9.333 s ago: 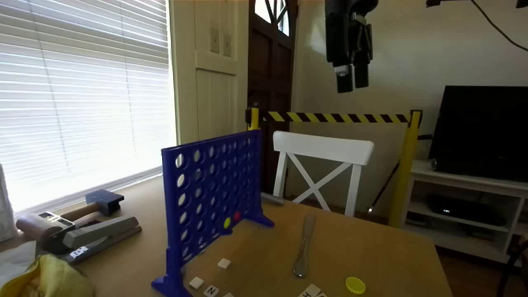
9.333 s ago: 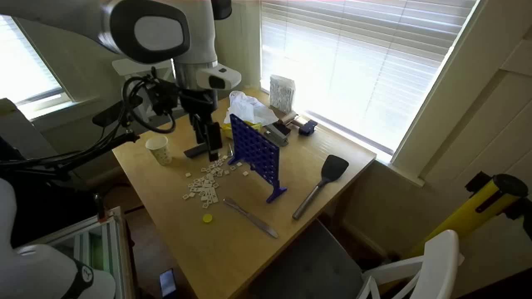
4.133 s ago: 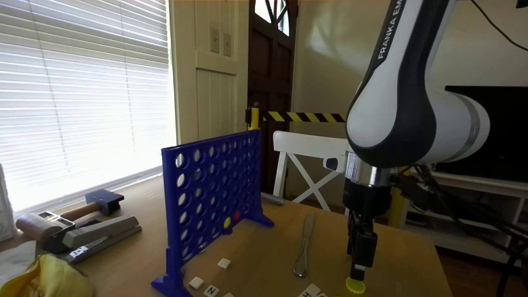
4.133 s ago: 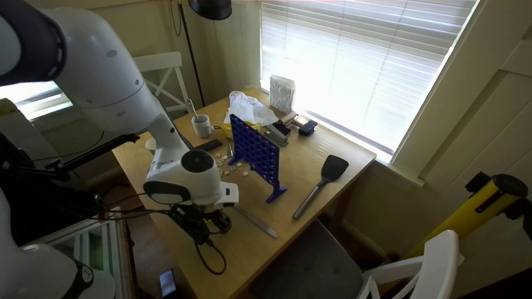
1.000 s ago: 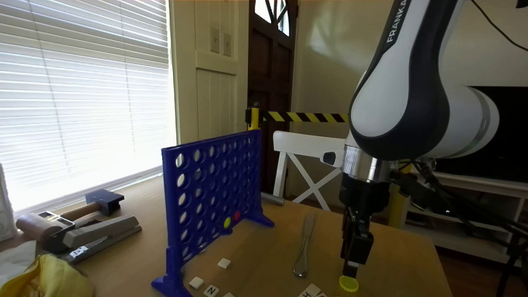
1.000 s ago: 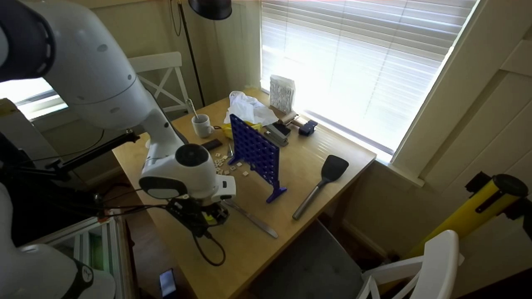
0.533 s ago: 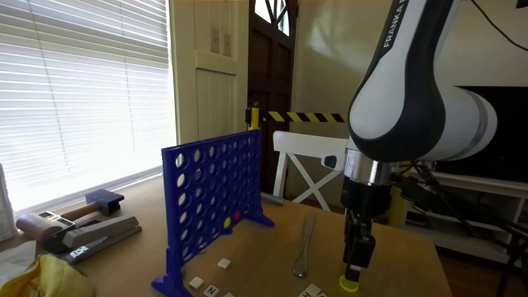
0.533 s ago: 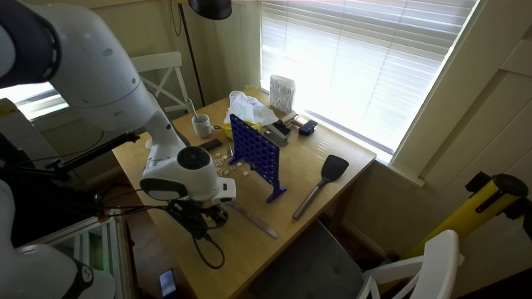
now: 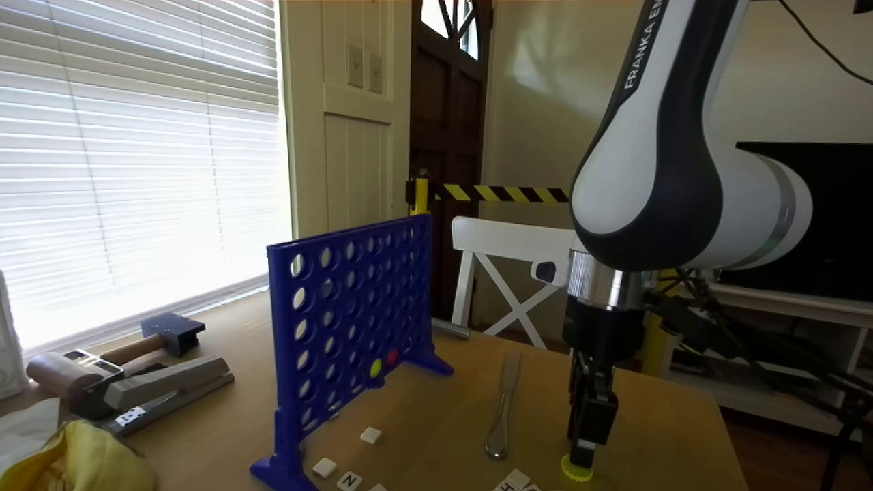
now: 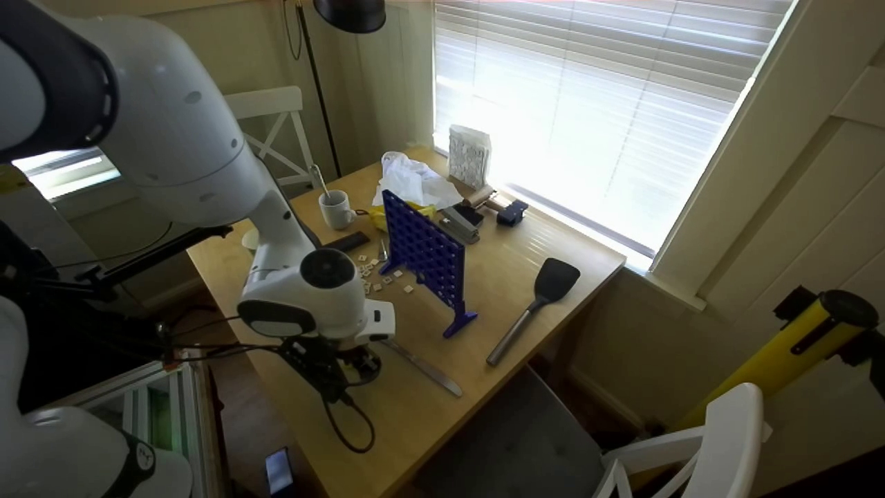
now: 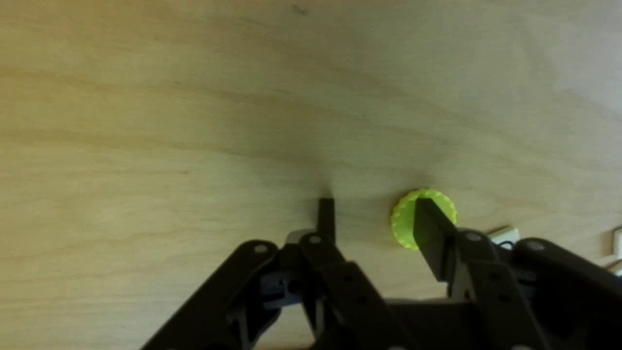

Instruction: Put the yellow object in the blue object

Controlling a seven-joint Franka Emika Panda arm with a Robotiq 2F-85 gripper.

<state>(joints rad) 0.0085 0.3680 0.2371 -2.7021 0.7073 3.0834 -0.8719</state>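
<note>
The yellow disc [image 11: 404,221], ridged at its rim, is lying flat on the wooden table [image 11: 146,218], well apart from the blue grid [image 9: 340,303]. My gripper [image 11: 377,206] is standing about half open, bare wood showing in the gap between its fingers. The fingertip [image 11: 430,221] at the right of the wrist view is covering part of the disc; whether it is touching, I cannot tell.

Beside that finger, a letter tile [image 11: 505,236] is showing only a curve of its letter, the rest being hidden. In an exterior view I am reading an N on one white tile [image 9: 349,481] and an H, turned askew, on a lower tile [image 9: 508,485] that the bottom edge is cutting off.

A table knife [image 9: 503,412] is lying between the gripper and the grid. The grid is standing upright, a second yellow disc [image 9: 376,368] and a red disc [image 9: 392,356] showing in low holes. My arm [image 9: 631,177] is carrying the lettering "FRANKA EM", running off the top edge. A stapler [image 9: 167,389] beyond the grid is bearing a small white label [image 9: 133,416], its marks too tiny to read. A dark screen [image 9: 842,218] is standing partly behind the arm. In an exterior view, the arm is blocking my sight of the fingertips, and the bottom edge is cutting off a phone [image 10: 279,474].
</note>
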